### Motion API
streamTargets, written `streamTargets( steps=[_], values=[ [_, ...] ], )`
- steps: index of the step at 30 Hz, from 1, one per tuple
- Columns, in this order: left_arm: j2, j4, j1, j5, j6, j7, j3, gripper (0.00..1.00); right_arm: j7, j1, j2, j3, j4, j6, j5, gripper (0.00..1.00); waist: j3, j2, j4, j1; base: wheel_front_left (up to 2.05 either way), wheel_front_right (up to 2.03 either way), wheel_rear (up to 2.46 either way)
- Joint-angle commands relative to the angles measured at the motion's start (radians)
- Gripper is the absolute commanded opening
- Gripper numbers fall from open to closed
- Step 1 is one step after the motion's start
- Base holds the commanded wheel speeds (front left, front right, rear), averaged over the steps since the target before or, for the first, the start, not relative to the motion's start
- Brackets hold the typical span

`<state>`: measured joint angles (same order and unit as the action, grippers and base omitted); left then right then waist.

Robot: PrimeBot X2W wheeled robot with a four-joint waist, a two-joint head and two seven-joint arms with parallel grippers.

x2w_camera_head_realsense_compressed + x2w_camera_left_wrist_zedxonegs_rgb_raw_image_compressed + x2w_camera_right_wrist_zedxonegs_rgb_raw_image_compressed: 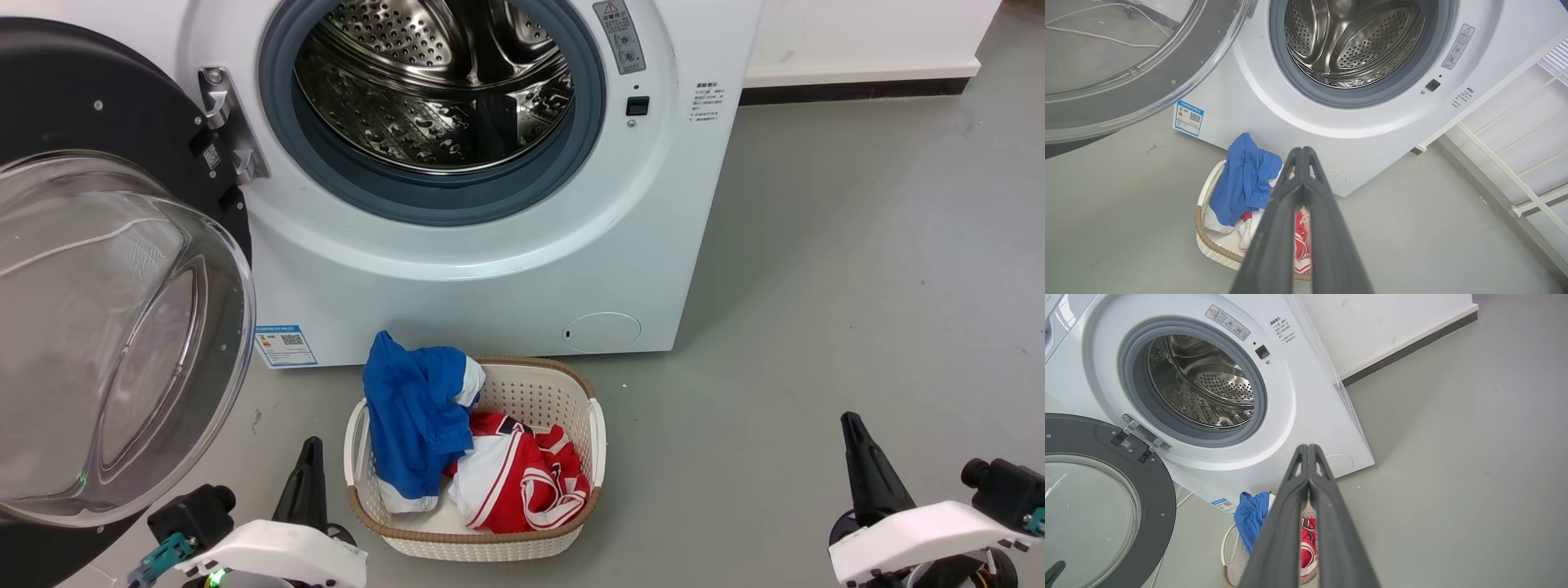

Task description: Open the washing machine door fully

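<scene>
The white washing machine (490, 278) fills the upper head view, its steel drum bare inside the grey gasket. The washing machine door (98, 122) hangs swung wide out to the left on its metal hinge (229, 122), its clear glass bowl bulging toward me. The door (1151, 77) also crosses the top left of the left wrist view, and the door (1159, 490) sits low on the left in the right wrist view. My left gripper (309, 449) is shut and empty, low beside the door's bottom edge, apart from it. My right gripper (853, 425) is shut and empty, far right over the floor.
A white laundry basket (596, 425) with blue and red clothes stands on the grey floor just before the machine, between my two grippers. A white wall with a dark skirting (849, 90) runs behind on the right. A white rack (1527, 171) stands right of the machine.
</scene>
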<state>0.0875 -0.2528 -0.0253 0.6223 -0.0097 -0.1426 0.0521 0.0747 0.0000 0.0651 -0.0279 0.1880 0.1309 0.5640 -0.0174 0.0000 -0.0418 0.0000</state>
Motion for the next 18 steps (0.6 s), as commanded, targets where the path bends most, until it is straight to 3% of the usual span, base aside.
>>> streamTargets(
  steps=[1, 18],
  values=[
    [0.002, 0.016, -0.028, 0.033, -0.008, 0.006, -0.010, 0.00, -0.005, -0.028, 0.001, -0.006, -0.011, 0.000, 0.036, 0.00, 0.000, 0.0000, 0.000, 0.0000, 0.00, 0.00, 0.00],
    [-0.008, 0.015, -0.043, 0.267, -0.036, 0.068, -0.049, 0.00, -0.050, -0.051, -0.003, -0.026, 0.005, 0.000, 0.283, 0.00, 0.003, 0.0000, 0.008, 0.0000, 0.00, 0.00, 0.00]
  ],
)
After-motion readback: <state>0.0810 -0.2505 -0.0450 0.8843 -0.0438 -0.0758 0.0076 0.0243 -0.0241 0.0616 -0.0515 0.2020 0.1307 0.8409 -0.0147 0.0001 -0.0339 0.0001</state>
